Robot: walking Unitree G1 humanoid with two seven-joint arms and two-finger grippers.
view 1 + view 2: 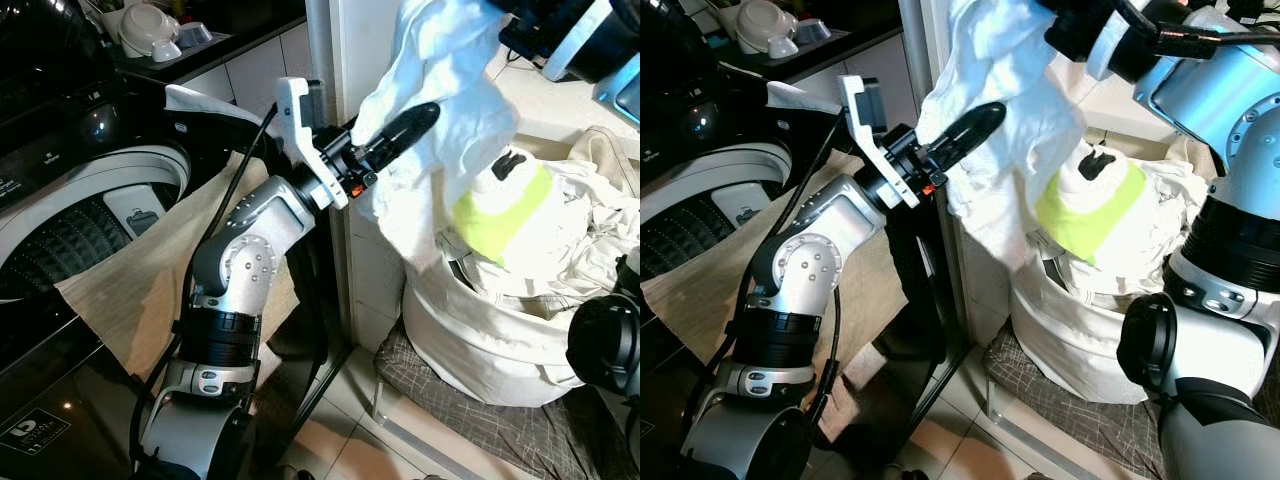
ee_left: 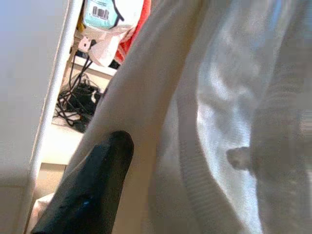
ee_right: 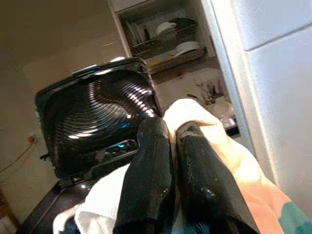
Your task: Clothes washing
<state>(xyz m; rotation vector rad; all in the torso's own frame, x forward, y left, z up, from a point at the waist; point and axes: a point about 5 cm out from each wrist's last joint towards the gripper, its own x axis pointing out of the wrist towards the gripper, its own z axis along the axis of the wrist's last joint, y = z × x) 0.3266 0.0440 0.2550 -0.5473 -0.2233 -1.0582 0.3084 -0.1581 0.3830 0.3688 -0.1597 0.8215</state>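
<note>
A white garment (image 1: 440, 90) hangs in the air above a white laundry basket (image 1: 490, 345). My right gripper (image 3: 171, 127) is shut on the garment's top edge, high at the upper right. My left gripper (image 1: 410, 125) reaches in from the left at mid-height and is open. One of its black fingers (image 2: 105, 165) lies against the cloth, and the cloth hides the other. The basket holds more white laundry and a piece with a yellow-green band (image 1: 500, 215). At the left stands the washing machine, with its drum opening (image 1: 60, 240) open under a raised black lid (image 3: 97, 122).
A beige cloth (image 1: 150, 290) drapes over the washer's front edge. A white cabinet post (image 1: 345, 60) stands between washer and basket. Dishes (image 1: 150, 30) sit on the counter behind. A grey checked cloth (image 1: 470, 420) covers a metal-framed seat under the basket.
</note>
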